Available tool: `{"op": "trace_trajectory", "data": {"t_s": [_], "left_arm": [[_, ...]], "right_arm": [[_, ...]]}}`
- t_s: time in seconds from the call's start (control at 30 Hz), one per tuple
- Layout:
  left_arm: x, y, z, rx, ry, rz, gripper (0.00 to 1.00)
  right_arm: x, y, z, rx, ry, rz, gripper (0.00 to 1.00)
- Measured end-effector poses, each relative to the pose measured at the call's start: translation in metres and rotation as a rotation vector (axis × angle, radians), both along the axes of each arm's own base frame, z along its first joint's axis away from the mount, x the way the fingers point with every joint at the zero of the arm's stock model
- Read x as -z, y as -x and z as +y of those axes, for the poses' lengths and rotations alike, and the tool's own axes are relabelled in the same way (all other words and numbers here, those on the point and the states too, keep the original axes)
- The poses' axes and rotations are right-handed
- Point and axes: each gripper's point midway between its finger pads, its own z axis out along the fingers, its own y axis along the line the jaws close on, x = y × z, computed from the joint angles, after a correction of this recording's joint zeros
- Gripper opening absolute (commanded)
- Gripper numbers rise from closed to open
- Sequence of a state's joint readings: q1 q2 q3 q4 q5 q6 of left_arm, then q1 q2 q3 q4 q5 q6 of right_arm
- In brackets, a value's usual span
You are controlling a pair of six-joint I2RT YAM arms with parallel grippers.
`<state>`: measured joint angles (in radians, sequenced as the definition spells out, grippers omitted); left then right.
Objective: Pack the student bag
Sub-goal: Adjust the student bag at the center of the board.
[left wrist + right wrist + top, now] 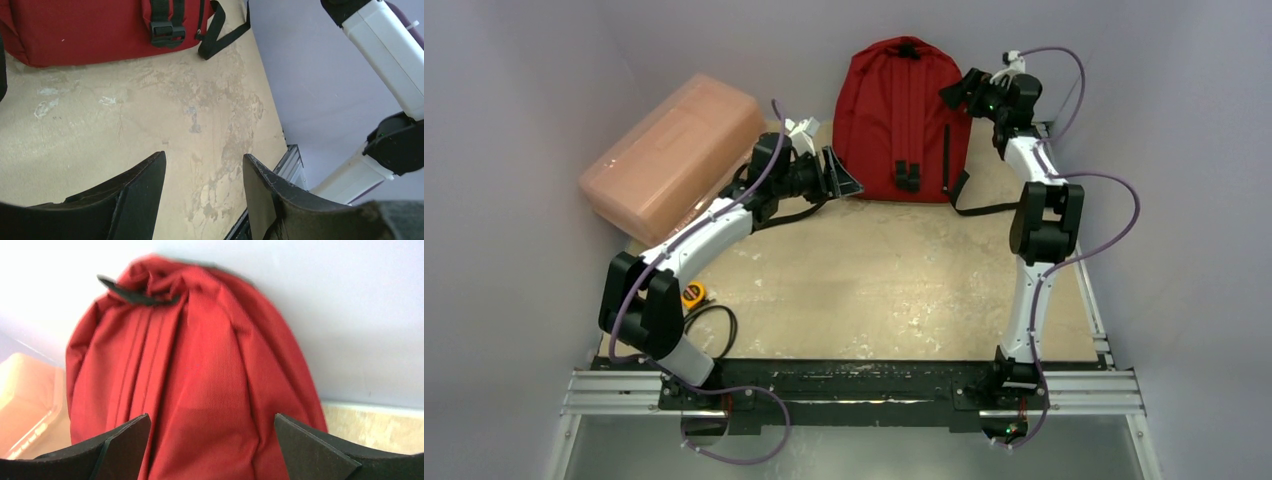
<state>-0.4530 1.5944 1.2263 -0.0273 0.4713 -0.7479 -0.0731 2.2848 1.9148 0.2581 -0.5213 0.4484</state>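
Note:
The student bag is dark red and leans against the back wall, its black straps and buckles facing me. My left gripper hovers by the bag's lower left corner, apart from it. It is open, and only bare table shows between its fingers. My right gripper is up at the bag's upper right side. It stands wide open, facing the red fabric, with nothing between its fingers. The bag's top loop shows in the right wrist view.
A pink translucent plastic box lies at the back left, beside the left arm. A small yellow tape measure and a black cable lie near the left arm's base. A loose black strap trails right from the bag across the table.

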Motion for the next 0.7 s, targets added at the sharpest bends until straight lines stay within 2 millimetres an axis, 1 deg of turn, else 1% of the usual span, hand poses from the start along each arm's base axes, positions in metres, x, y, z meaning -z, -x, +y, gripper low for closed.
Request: {"op": "trace_trajectory", "data": {"t_s": [0.13,0.23,0.3,0.33,0.4,0.47,0.53,0.57,0.6,0.63,0.67,0.7], "left_arm": [[-0.009,0.011,0.005,0.010,-0.008,0.000,0.57],[-0.019,0.018,0.007,0.015,-0.001,-0.011,0.57],[-0.023,0.021,0.008,0.021,0.007,-0.017,0.57],[-0.024,0.024,0.007,0.027,0.011,-0.017,0.57],[-0.025,0.027,0.006,0.038,0.014,-0.015,0.57],[-0.024,0.029,0.004,0.046,0.014,-0.011,0.57],[-0.023,0.034,0.003,0.055,0.014,-0.007,0.57],[-0.022,0.036,0.004,0.056,0.012,-0.003,0.57],[-0.023,0.037,0.004,0.058,0.010,0.001,0.57],[-0.023,0.040,0.004,0.061,0.009,0.004,0.57],[-0.025,0.042,0.005,0.061,0.009,0.004,0.57],[-0.027,0.043,0.005,0.062,0.010,0.001,0.57]], "right_arm": [[-0.034,-0.017,-0.011,0.023,0.043,-0.092,0.99],[-0.068,-0.026,-0.020,0.048,0.090,-0.181,0.99],[-0.087,-0.031,-0.022,0.053,0.112,-0.237,0.99],[-0.095,-0.034,-0.023,0.054,0.119,-0.264,0.99],[-0.101,-0.039,-0.022,0.050,0.123,-0.298,0.99],[-0.095,-0.045,-0.020,0.042,0.121,-0.309,0.97],[-0.076,-0.051,-0.017,0.031,0.118,-0.296,0.95],[-0.061,-0.055,-0.015,0.025,0.114,-0.277,0.94],[-0.050,-0.058,-0.013,0.019,0.113,-0.264,0.92],[-0.036,-0.060,-0.010,0.008,0.111,-0.245,0.86],[-0.021,-0.063,-0.006,-0.001,0.109,-0.226,0.77],[-0.011,-0.065,-0.003,-0.008,0.108,-0.214,0.66]]}}
